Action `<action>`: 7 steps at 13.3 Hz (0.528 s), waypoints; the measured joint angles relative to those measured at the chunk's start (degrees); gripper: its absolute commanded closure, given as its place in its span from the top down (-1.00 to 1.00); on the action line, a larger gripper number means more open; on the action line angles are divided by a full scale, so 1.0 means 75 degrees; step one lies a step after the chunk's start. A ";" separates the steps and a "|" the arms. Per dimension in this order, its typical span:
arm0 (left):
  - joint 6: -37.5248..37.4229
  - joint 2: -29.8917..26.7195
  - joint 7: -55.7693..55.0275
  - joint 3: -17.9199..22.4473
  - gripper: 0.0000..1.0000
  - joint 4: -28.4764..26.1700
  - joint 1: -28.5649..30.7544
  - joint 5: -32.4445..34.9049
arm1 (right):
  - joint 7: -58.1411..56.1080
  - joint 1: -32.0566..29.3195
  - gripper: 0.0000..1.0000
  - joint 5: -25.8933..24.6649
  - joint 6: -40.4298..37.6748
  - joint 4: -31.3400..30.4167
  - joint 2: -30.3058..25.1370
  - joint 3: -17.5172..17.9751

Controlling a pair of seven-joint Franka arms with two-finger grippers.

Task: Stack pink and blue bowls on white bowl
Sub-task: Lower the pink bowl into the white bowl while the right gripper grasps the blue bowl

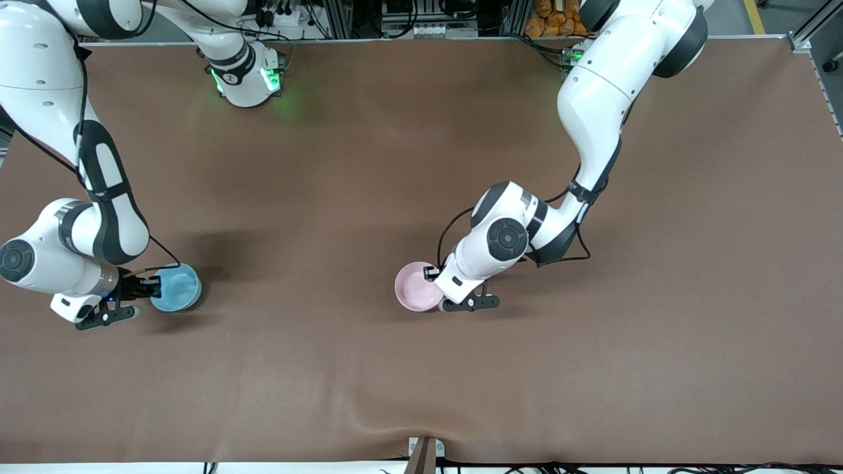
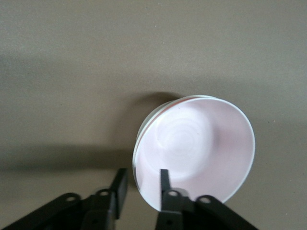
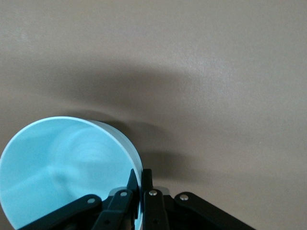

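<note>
The pale pink bowl (image 1: 416, 286) stands on the table near the middle. In the left wrist view (image 2: 196, 148) a second, whiter rim (image 2: 137, 146) shows just under the pink rim; it looks like the white bowl nested beneath, otherwise hidden. My left gripper (image 1: 437, 288) is open astride the pink rim (image 2: 142, 175), one finger (image 2: 164, 178) inside and one outside. The sky blue bowl (image 1: 176, 286) is toward the right arm's end. My right gripper (image 1: 155, 288) is shut on its rim (image 3: 140, 176), with the blue bowl (image 3: 62, 167) beside the fingers.
The brown table mat (image 1: 421, 164) surrounds both bowls. A metal bracket (image 1: 425, 451) sits at the table edge nearest the front camera. Cables and racks lie along the edge by the arm bases.
</note>
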 measured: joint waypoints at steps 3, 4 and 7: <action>0.0027 -0.0002 0.0000 0.0004 1.00 0.0092 0.0007 0.0000 | -0.0129 0.0001 -1.00 0.0018 -0.0841 0.0519 0.0001 0.0174; 0.0030 -0.0014 0.0000 0.0005 1.00 0.0157 0.0014 0.0000 | -0.0131 0.0003 -1.00 0.0106 -0.1195 0.0750 0.0001 0.0264; -0.0295 -0.0341 0.0000 0.0223 1.00 0.0302 0.0047 0.0005 | -0.0189 0.0031 -1.00 0.0480 -0.1744 0.1195 0.0001 0.0526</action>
